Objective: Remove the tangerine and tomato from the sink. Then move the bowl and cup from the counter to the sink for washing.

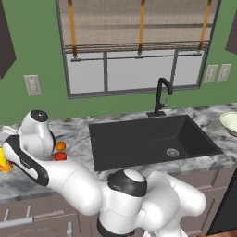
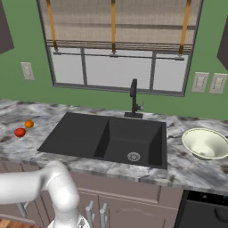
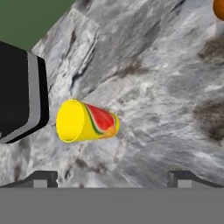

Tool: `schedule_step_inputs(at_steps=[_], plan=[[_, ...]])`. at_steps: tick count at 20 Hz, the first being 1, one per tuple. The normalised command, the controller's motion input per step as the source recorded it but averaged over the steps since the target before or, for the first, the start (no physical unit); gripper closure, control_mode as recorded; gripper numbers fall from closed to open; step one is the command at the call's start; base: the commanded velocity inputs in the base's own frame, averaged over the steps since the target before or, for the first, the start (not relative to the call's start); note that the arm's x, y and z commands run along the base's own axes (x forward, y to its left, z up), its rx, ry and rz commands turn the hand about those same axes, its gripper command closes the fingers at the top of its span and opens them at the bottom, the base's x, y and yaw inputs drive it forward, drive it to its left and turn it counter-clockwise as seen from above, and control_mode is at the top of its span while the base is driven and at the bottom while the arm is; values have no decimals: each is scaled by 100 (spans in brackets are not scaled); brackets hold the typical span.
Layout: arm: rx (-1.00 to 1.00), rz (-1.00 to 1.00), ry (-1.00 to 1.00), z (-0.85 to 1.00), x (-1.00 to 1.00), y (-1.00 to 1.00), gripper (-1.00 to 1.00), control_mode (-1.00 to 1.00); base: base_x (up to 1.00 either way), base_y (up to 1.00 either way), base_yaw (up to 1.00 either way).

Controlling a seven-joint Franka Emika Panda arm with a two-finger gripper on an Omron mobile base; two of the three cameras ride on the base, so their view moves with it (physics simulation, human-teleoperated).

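Note:
The yellow cup (image 3: pixel 85 121) with a red mark stands on the marbled counter (image 3: pixel 153 87), ahead of my open gripper (image 3: pixel 113 179) and between the lines of its fingertips (image 3: pixel 41 179), apart from them. In the left base view the cup (image 1: pixel 4 163) peeks out behind my wrist at the far left. The tangerine (image 1: pixel 60 146) and the tomato (image 1: pixel 60 156) rest side by side on the counter (image 1: pixel 74 134) left of the black sink (image 1: pixel 134 139); both tangerine (image 2: pixel 29 124) and tomato (image 2: pixel 19 132) lie outside the sink (image 2: pixel 80 133). The pale bowl (image 2: pixel 205 143) sits on the counter right of the sink.
A black curved faucet (image 1: pixel 159 97) rises behind the basin. A dark boxy object (image 3: pixel 22 92) with a grey edge stands close beside the cup. The tangerine (image 3: pixel 219 8) shows at the hand view's top right corner. The bowl (image 1: pixel 230 122) is cut by the frame's right edge.

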Motion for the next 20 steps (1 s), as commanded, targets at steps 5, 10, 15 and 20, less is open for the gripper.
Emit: schedule_step_inputs(at_steps=[5, 10, 15, 20], plan=[[0, 0, 0, -6, 11, 16, -100, -100, 0, 0, 0], [0, 0, 3, -5, 13, 16, -100, -100, 0, 0, 0], [0, 0, 4, -5, 12, 11, -100, -100, 0, 0, 0], [0, 0, 5, -8, 7, 10, -100, -100, 0, 0, 0]])
